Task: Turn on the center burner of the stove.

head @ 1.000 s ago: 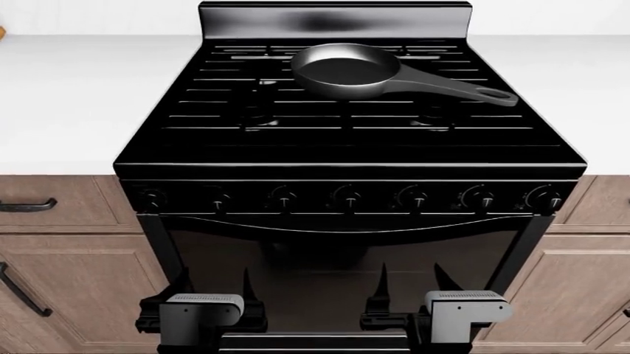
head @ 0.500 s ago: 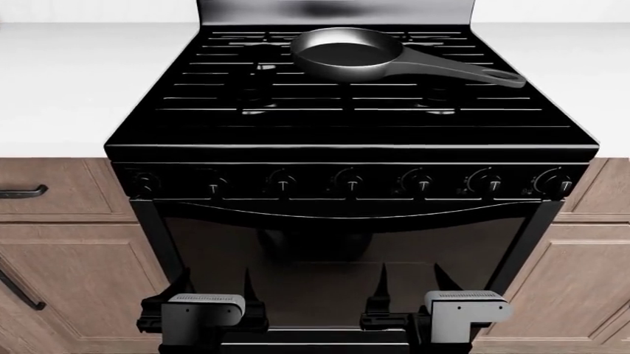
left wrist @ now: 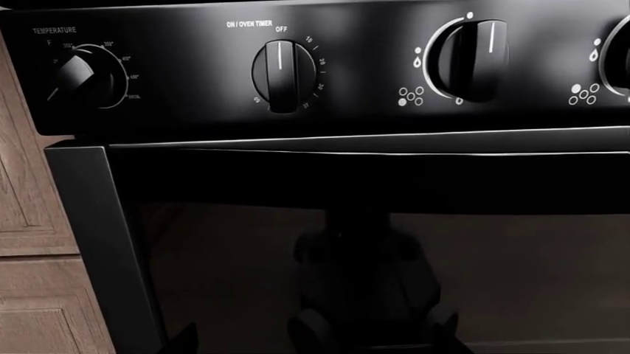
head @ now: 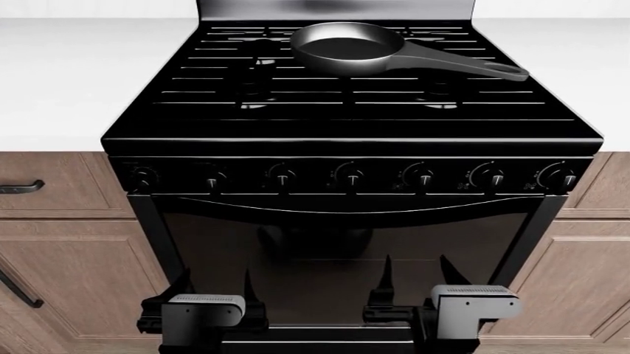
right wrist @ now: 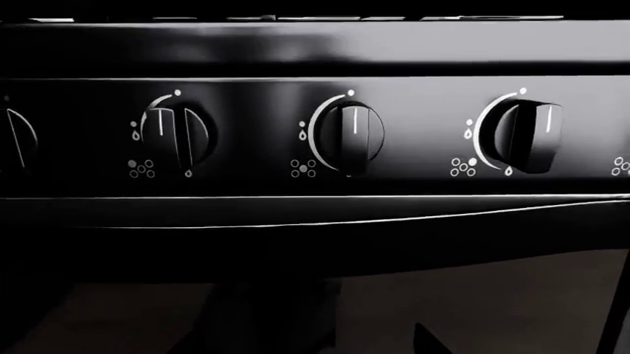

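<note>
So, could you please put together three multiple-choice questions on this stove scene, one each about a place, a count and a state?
1. Where does the frying pan sit on the stove?
A. on the back grates, handle toward the robot's right
B. on the front left grate
C. on the white counter

2. How many knobs does the front panel carry?
A. four
B. five
C. seven

3. How does the oven timer knob stand?
A. turned to 30
B. marker straight up at OFF
C. pulled off

Answers:
1 A: the head view shows the pan at the rear, with its handle reaching right.
2 C: seven knobs line the panel in the head view.
3 B: the left wrist view shows its white line pointing straight up at OFF.
</note>
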### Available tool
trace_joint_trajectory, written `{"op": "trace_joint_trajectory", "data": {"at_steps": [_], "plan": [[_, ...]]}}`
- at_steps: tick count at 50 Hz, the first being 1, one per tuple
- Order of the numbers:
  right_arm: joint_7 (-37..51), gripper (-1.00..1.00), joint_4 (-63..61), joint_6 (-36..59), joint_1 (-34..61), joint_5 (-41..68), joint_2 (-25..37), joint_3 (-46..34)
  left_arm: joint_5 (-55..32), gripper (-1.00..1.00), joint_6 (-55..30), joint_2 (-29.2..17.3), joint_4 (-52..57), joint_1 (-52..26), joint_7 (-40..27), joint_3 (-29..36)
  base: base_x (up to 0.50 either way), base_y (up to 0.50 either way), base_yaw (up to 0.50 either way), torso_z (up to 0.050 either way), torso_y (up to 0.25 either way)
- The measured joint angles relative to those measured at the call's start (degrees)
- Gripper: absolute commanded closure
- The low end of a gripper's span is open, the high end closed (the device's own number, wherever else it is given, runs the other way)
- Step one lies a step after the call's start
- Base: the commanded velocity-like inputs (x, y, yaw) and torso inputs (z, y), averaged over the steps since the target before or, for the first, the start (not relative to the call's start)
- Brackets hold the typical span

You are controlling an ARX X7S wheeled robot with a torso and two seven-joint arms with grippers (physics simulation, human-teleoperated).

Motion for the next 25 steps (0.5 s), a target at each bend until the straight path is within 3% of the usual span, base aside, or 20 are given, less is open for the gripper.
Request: {"op": "trace_joint_trajectory", "data": {"at_steps": [13,25], "plan": [[2.4,-1.0,-16.8,14.4,2.7,3.2,3.2,1.0,-0.4,-1.0,-0.1,-0.3,-0.1,-0.2,-0.5,0.5,0.0,0.0,0.0,0.0,0.0],[4.2,-1.0,-22.2,26.3,10.0,4.0,5.9,1.9,-0.9,-1.0,-0.2,-0.6,-0.3,-0.3,-0.8,0.8,0.0,0.0,0.0,0.0,0.0]]}}
